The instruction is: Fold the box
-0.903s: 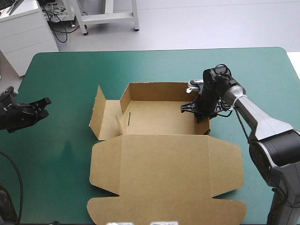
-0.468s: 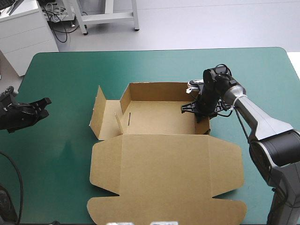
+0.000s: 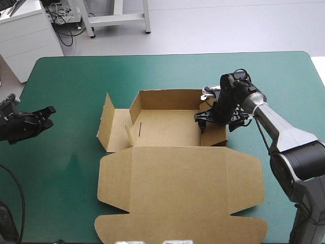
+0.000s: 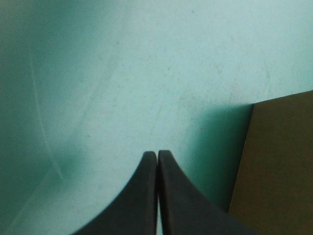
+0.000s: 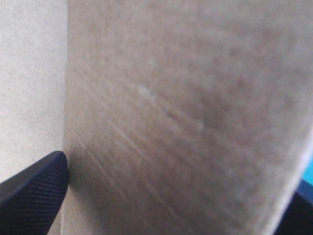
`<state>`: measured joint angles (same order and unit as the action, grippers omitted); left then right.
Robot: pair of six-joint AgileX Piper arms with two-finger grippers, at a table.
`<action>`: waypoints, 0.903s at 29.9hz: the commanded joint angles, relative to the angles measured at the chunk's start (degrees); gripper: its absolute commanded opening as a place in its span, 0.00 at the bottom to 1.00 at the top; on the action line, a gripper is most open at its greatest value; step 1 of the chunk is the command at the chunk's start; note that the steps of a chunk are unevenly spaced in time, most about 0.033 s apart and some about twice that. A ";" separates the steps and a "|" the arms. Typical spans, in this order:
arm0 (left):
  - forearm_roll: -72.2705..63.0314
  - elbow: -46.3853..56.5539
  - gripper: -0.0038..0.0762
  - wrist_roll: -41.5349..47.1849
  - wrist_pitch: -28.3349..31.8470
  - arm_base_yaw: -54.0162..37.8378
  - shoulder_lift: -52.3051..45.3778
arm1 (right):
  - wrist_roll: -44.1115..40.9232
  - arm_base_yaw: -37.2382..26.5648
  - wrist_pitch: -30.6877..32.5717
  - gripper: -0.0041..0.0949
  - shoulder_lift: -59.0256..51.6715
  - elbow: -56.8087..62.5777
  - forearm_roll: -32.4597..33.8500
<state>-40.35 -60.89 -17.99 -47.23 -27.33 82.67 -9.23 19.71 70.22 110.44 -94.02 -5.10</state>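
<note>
Checking status: where do the box and tools stand? (Trainee)

You have the box mid-desk, with its tray toward the far edge and its lid flat toward the near edge. The right tool stands wide, straddling the tray's right wall. The left tool is closed on nothing near the left edge. (Instructor)

What can fail? Any markings? (Trainee)

Expect the wall to spring outward or crease if you push unevenly; the tray may slide. No print is readable. (Instructor)
</note>
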 commanded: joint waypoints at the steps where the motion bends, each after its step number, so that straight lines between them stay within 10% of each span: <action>1: -2.54 -1.43 0.02 0.00 0.42 0.50 -1.69 | 0.49 -0.34 1.26 0.97 -4.61 -4.24 -0.12; 27: -2.55 -1.43 0.02 0.00 -1.15 0.50 -1.69 | -4.92 -0.34 1.26 0.97 -24.97 -4.99 7.00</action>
<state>-40.35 -60.89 -17.99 -48.97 -27.33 82.67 -13.54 19.71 71.39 86.14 -98.43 1.60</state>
